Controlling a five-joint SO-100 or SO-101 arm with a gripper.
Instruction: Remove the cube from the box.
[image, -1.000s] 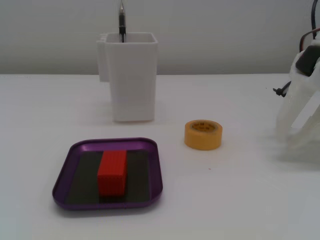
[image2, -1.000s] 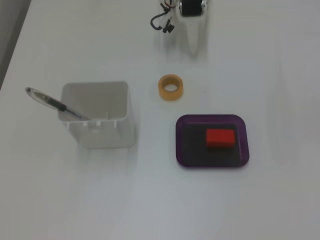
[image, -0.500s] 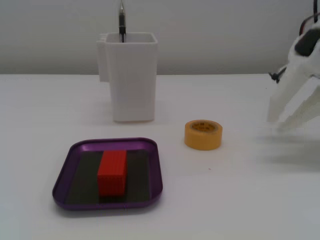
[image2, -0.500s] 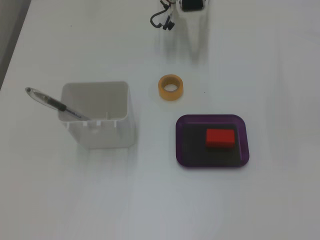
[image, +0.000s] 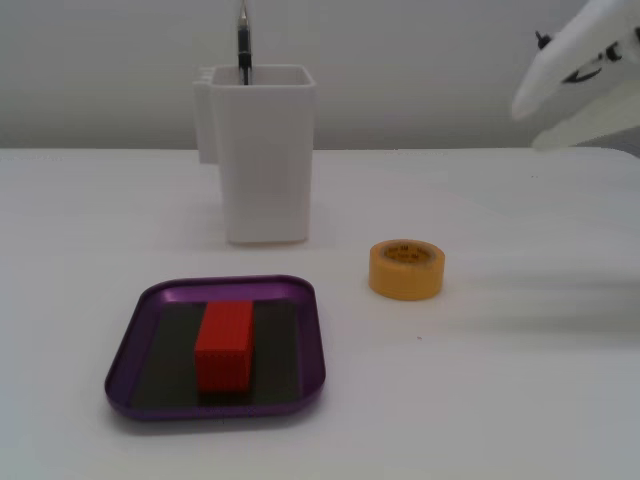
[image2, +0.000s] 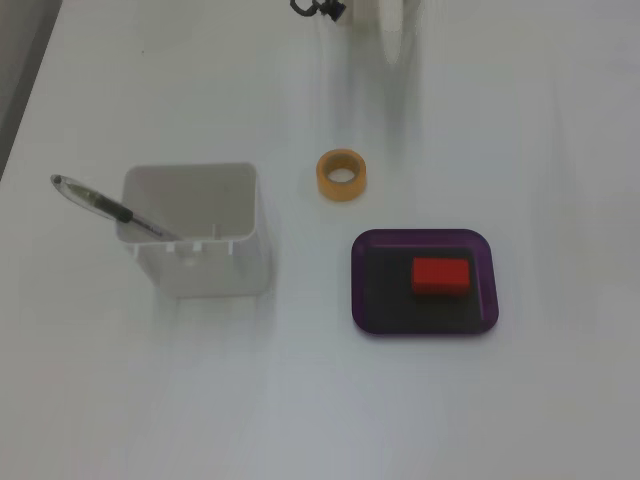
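The red cube (image: 224, 344) lies on the dark floor of the purple box (image: 135, 340), near the floor's middle. In the other fixed view the cube (image2: 441, 275) sits right of centre in the box (image2: 362, 285). My white gripper (image: 578, 82) is blurred at the top right edge, high above the table and far from the box. In the fixed view from above it (image2: 385, 25) shows only at the top edge, beyond the tape roll. Nothing shows between its jaws, and I cannot tell how they stand.
A yellow tape roll (image: 405, 269) lies on the white table between the box and the arm; it also shows from above (image2: 342, 175). A tall white container (image: 262, 150) with a pen (image: 243, 45) stands behind the box.
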